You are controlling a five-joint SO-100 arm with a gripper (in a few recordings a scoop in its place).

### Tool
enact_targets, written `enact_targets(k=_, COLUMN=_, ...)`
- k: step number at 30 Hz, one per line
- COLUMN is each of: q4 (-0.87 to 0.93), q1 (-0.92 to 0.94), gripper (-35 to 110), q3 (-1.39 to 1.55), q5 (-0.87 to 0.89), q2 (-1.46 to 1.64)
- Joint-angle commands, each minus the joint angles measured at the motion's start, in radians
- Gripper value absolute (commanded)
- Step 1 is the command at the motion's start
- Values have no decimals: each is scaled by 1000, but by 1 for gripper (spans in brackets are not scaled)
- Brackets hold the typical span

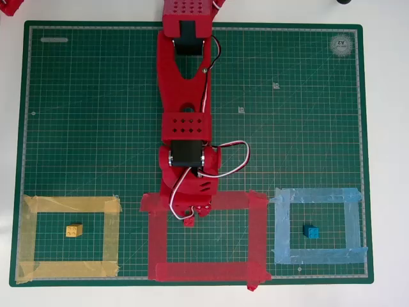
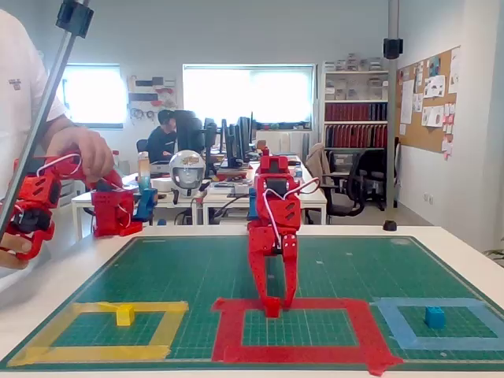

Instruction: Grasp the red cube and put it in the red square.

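The red cube is down at mat level, just inside the far strip of the red square. In the overhead view the red cube shows just below the top strip of the red square. My gripper slants down over it. Its two red fingers stand in a narrow inverted V and their tips are moving apart. From above, the gripper hangs over the frame's top strip, left of its middle.
A yellow cube lies inside a yellow tape frame to the left. A blue cube lies inside a light-blue tape frame to the right. The green mat covers the table.
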Motion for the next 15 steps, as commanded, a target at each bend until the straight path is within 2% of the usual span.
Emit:
enact_targets(k=1, q4=0, q1=11, gripper=15, q3=9, q5=-8, q2=132)
enact_targets(k=11, q4=0, q1=5, gripper=15, q3=316, q5=-8, q2=402)
enact_targets(k=15, q4=0, q1=-3, gripper=8, q3=396, q5=-8, q2=480)
